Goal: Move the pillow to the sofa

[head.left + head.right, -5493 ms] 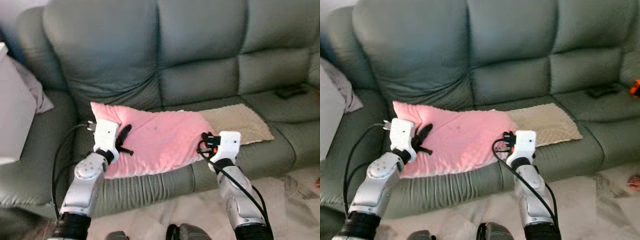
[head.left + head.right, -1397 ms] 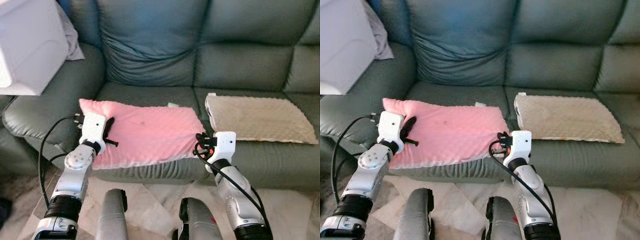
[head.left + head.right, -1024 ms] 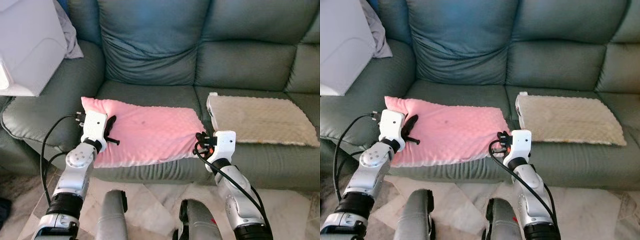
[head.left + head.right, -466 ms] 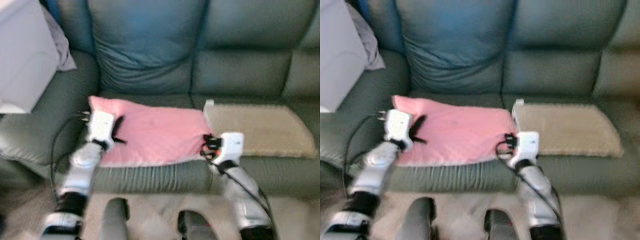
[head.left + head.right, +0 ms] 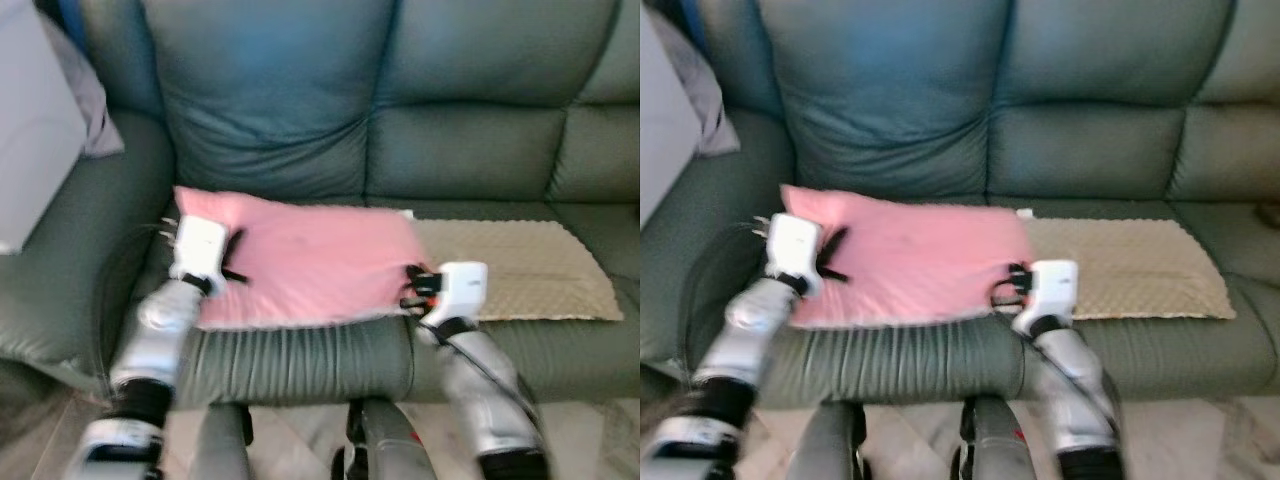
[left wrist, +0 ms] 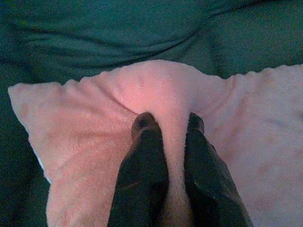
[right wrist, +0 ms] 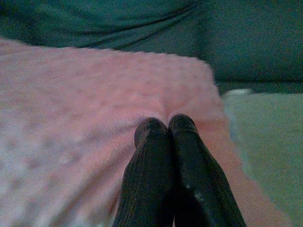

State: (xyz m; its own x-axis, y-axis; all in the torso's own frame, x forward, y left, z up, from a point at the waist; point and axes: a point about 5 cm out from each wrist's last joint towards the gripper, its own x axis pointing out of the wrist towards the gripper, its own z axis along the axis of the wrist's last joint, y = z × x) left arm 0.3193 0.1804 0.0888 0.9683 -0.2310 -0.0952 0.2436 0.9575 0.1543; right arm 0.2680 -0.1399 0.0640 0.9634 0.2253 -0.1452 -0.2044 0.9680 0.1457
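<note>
Both pincers, left pincer [image 6: 168, 124] and right pincer [image 7: 164, 128], were clamped on the soft pink fleece pillow [image 5: 305, 260], which was held above the grey-green leather sofa [image 5: 470, 130]; opening unevenly risked dropping it off the seat's front edge.

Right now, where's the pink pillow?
The pink fleece pillow is held above the grey-green sofa's left seat cushion, overlapping the beige pillow on its right, pinched by the left gripper and right gripper.

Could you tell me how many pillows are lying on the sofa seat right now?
1. The pink fleece pillow is held above the left seat, pinched by both grippers; the flat beige pillow lies to its right, untouched.
</note>
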